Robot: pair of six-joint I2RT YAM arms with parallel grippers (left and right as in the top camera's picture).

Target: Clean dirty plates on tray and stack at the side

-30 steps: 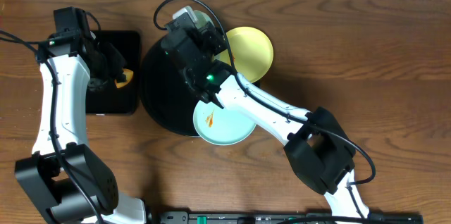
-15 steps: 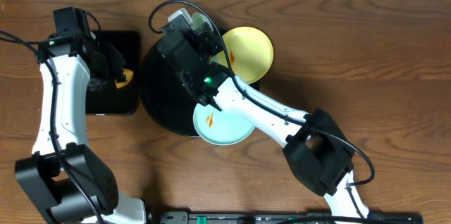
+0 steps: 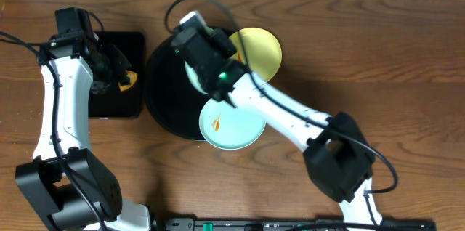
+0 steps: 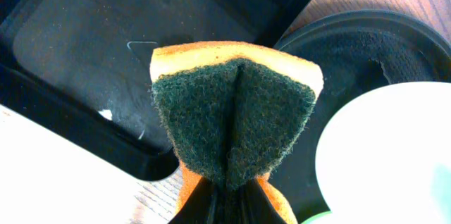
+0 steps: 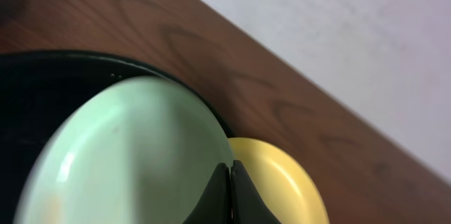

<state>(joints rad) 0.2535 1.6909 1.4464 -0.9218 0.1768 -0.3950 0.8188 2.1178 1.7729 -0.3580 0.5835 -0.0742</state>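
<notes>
The round black tray (image 3: 163, 100) lies at mid table. My right gripper (image 3: 214, 42) is shut on the rim of a pale green plate (image 5: 134, 146), held over the tray (image 5: 42, 83); only a sliver of that plate (image 3: 192, 78) shows beside the arm from overhead. A pale yellow plate (image 3: 263, 51) lies at the tray's far right edge and also shows in the right wrist view (image 5: 282, 182). A blue-green plate with an orange streak (image 3: 231, 123) rests at the tray's near edge. My left gripper (image 4: 229, 206) is shut on an orange and green sponge (image 4: 236, 118).
A small rectangular black tray (image 3: 116, 78) lies under my left gripper (image 3: 120, 78) at the left and also shows in the left wrist view (image 4: 91, 55). The right arm spans the table from the near right. A pale wall (image 5: 338, 34) stands behind the table.
My right arm has shifted right and turned with the green plate, which now shows under the wrist instead of at the tray's far edge. The left arm has not moved.
</notes>
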